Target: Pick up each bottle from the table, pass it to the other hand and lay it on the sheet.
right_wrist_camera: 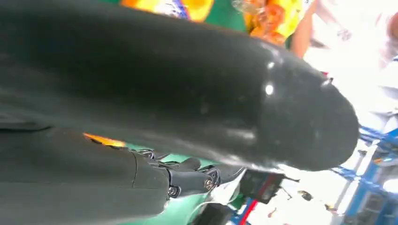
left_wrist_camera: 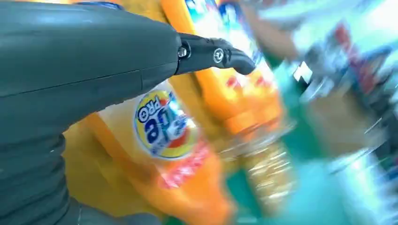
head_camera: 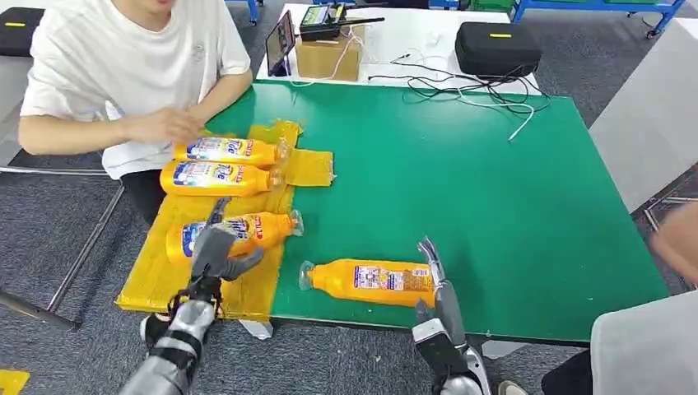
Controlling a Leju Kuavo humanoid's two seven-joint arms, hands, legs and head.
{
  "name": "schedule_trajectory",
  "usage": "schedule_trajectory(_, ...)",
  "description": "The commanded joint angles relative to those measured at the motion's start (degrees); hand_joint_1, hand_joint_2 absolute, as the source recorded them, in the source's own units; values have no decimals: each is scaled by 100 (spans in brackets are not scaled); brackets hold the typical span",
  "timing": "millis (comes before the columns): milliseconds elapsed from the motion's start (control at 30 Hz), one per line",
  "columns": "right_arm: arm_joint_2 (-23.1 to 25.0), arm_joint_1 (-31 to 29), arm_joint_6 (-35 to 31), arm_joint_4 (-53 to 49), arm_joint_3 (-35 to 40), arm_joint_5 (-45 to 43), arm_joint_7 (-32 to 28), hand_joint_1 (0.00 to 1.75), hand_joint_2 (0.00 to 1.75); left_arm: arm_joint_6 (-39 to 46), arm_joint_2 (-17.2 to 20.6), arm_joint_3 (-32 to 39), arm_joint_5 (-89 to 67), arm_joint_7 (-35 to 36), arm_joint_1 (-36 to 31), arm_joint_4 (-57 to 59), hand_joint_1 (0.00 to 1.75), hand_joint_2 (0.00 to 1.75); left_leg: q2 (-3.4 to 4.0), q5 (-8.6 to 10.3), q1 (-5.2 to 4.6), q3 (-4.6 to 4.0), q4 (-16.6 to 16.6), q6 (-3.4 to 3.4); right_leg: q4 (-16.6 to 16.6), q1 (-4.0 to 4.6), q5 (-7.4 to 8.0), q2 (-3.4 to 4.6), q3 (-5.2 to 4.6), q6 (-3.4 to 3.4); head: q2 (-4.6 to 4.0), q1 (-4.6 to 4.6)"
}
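Right now the left hand [head_camera: 216,251] hovers over the near end of the yellow sheet [head_camera: 148,288], fingers spread and holding nothing; it sits above, maybe brushing, the third bottle [head_camera: 239,233], which lies flat on the sheet with its cap just past the sheet's edge, over the green table [head_camera: 494,189]. The left wrist view, though blurred, agrees: a dark finger [left_wrist_camera: 216,55] stretches over the bottle's label without wrapping it. The right hand [head_camera: 436,296] stands at the table's front edge, fingers up and apart, just beside the base end of the last bottle [head_camera: 370,280], which lies on the bare green board with its cap toward the sheet. I cannot tell whether a finger touches it; nothing is gripped. Two more bottles [head_camera: 222,164] lie side by side farther up the sheet, close to a seated person [head_camera: 132,74].

The risk, as I judge it: a round bottle lying flat could roll away if the fingers nudge it before closing, and a grip near the base could let the neck tip at the handover.
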Motion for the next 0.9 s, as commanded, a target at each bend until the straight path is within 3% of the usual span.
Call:
schedule_trajectory(33, -306, -276, -971, 4, 482, 608, -302, 0, 0, 650, -304, -266, 1548, -617, 873, -3062, 0, 175, 18, -16, 14, -23, 15, -9, 5, 15, -6, 15, -23, -13, 2, -2)
schedule_trajectory(67, -428, -272, -1439, -361, 669, 513, -302, 0, 0, 953, -280, -396, 1336, -851, 802, -3167, 0, 175, 20, -20, 16, -31, 21, -13, 9, 17, -9, 16, -33, -16, 0, -5)
schedule_trajectory(200, -462, -345, -1391, -301, 622, 686, -178, 0, 0, 998, -218, -660, 1463, -859, 899, -3533, 0, 175, -10, -10, 11, -60, 17, -7, 9, 13, -6, -3, -59, -8, 0, -4)
schedule_trajectory(300, -565, -529, -1584, 234, 641, 1392, -20, 0, 0, 1036, -123, -862, 1445, -1025, 1014, -3711, 0, 175, 10, -11, 12, -47, 6, -7, 1, 13, -4, 13, -49, -8, 0, -4)
schedule_trajectory(333, -644, -626, -1845, 456, 687, 1874, 87, 0, 0, 1036, -114, -941, 1416, -1067, 1079, -3818, 0, 175, 12, -6, 9, -50, 1, -5, -5, 10, 1, 11, -53, -4, 0, -4)
schedule_trajectory(400, -945, -817, -2122, 840, 615, 3853, 858, 0, 0, 1092, -120, -1138, 1244, -1162, 1336, -4179, 0, 175, 7, -6, 11, -49, 1, -6, -8, 12, 1, 8, -49, -5, 0, -4)
schedule_trajectory(433, -920, -805, -2122, 798, 202, 4631, 1035, 0, 175, 1093, -129, -1231, 1208, -1156, 1461, -4329, 0, 175, 16, -11, 15, -41, 0, -7, -12, 16, 2, 16, -41, -7, 0, -4)
schedule_trajectory(533, -1309, -1138, -2122, 1039, 24, 5282, 1280, 0, 175, 1042, -136, -1557, 1211, -1120, 1916, -4690, 0, 175, 8, -7, 4, -48, 0, -3, -6, 5, 0, 9, -50, -2, 0, -4)
schedule_trajectory(667, -1612, -1419, -2122, 1271, 300, 5172, 1589, 0, 175, 1085, -106, -1690, 1193, -1155, 2147, -4737, 0, 175, 11, -11, -1, -51, 3, -3, -4, 0, 0, 17, -51, -3, 0, -7)
schedule_trajectory(767, -1760, -1694, -1669, 1592, 545, 5118, 2080, 0, 175, 1087, -144, -1613, 1109, -912, 2234, -4534, 0, 175, 8, -12, 1, -42, 2, -5, -11, 4, 0, 11, -40, -7, 2, -2)
schedule_trajectory(900, -1760, -1751, -1631, 1674, 593, 5112, 2121, 0, 175, 1081, -148, -1594, 1115, -920, 2253, -4482, 0, 175, 14, -12, 2, -42, -1, -7, -9, 6, 1, 17, -45, -11, 0, -4)
